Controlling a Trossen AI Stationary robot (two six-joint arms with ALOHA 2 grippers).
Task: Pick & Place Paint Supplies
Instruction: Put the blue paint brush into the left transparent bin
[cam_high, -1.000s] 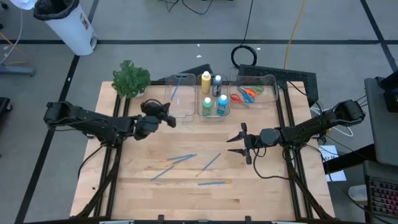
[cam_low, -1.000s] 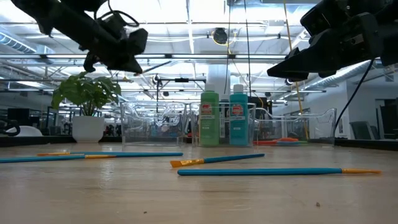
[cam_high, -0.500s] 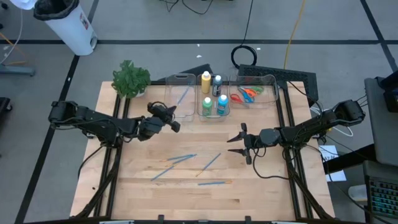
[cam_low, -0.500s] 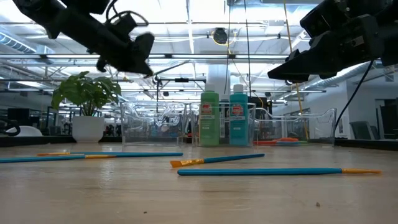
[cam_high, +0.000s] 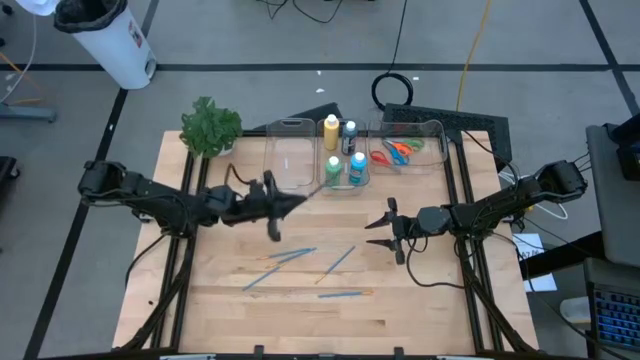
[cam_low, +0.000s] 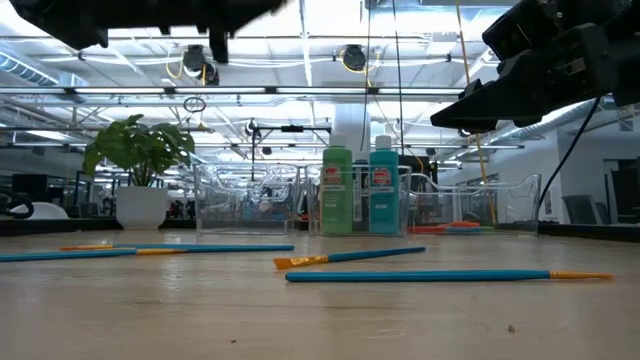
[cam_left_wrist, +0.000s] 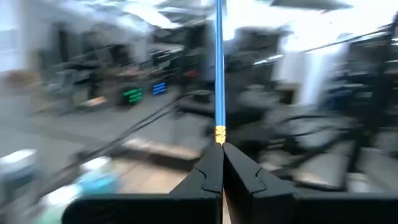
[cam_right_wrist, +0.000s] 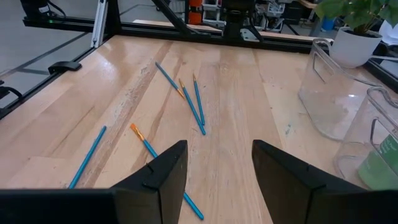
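My left gripper (cam_high: 285, 205) hangs above the table just near of the clear left bin (cam_high: 290, 160), shut on a thin blue paintbrush (cam_left_wrist: 218, 62) that reaches out toward the middle bin (cam_high: 343, 182). That bin holds yellow (cam_high: 331, 132), dark, green (cam_high: 333, 170) and blue (cam_high: 357, 168) paint bottles, standing upright. Scissors (cam_high: 400, 150) lie in the right bin. Several blue paintbrushes (cam_high: 290, 255) lie flat on the wood. My right gripper (cam_high: 385, 228) hovers open above the table right of them, nothing between its fingers (cam_right_wrist: 155, 180). My left gripper pinches the paintbrush between its two shut fingertips just behind the gold ferrule (cam_left_wrist: 219, 134); the bristle end is hidden between the fingers. The fingers lie along the brush and point about level toward the table's far right. The blue handle sticks straight out ahead, lifted clear.
A leafy plant (cam_high: 210, 127) stands at the table's far left corner. The three clear bins line the far edge. Bare wood lies along the near edge (cam_high: 320, 330). A white bin (cam_high: 110, 40) and cables are on the floor beyond the table.
My left gripper has risen and drawn back from the left bin toward the near edge, tipping up from a downward slant to about level. The held brush, which reached over the left bin, has swung round and now points toward the middle bin.
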